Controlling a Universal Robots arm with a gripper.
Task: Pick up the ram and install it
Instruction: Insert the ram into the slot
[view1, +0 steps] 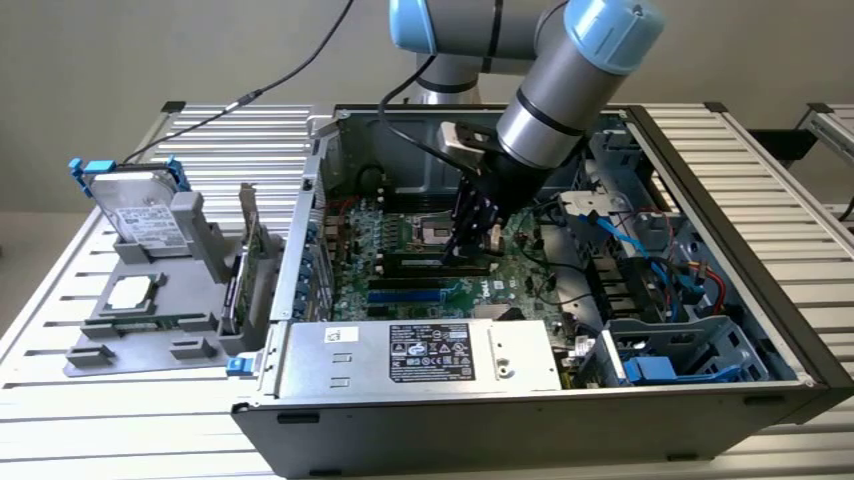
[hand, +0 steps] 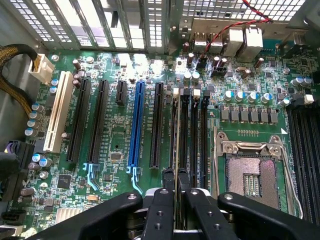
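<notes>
Inside the open computer case, my gripper (view1: 470, 240) reaches down to the motherboard (view1: 400, 250). In the wrist view my gripper (hand: 176, 176) is shut on the ram (hand: 176, 130), which shows edge-on as a thin pale-green strip running away from the fingertips (hand: 167, 176). The ram stands on its long edge, lined up along the leftmost of the black memory slots (hand: 186, 130), beside the CPU socket (hand: 252, 175). Whether it is pressed fully into the slot I cannot tell.
A blue expansion slot (hand: 135, 125) and black ones lie beside the memory slots. The power supply (view1: 414, 355) fills the case's near side, with cables and drive bays (view1: 667, 330) at the exterior view's right. Outside, a grey holder (view1: 147, 300) carries a hard drive (view1: 134, 205) and an upright card (view1: 247, 260).
</notes>
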